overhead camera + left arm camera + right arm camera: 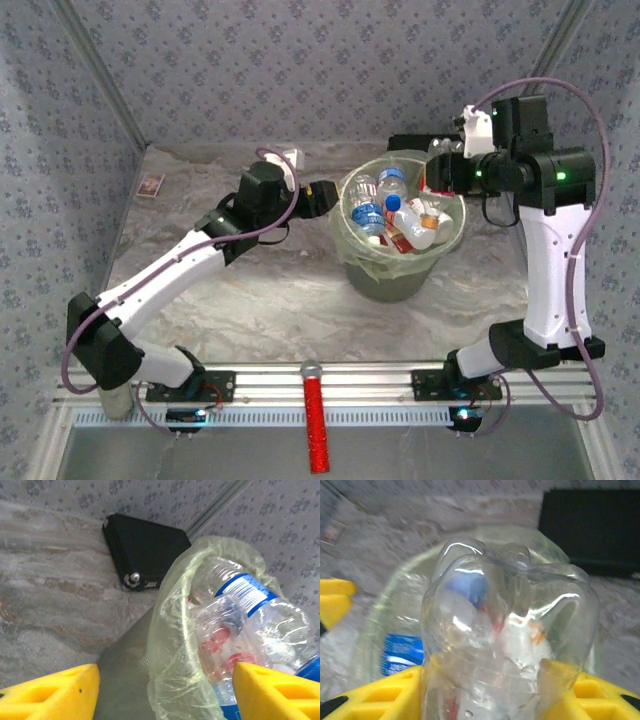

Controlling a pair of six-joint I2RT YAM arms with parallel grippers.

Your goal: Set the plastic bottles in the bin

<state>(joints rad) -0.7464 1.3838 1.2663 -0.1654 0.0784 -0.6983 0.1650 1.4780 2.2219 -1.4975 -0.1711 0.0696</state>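
The pale-green bin, lined with a thin bag, stands mid-table and holds several plastic bottles, clear ones with blue or red labels. My left gripper hovers at the bin's left rim. In the left wrist view it is open, its yellow fingers straddling the bag's edge, with a blue-labelled bottle just inside. My right gripper is over the bin's far right rim. In the right wrist view it is shut on a clear bottle, whose base faces the camera above the bin.
A flat black case lies behind the bin by the back wall, also in the right wrist view. A small brown-framed card sits at the far left. A red stick with a grey tip lies across the near rail.
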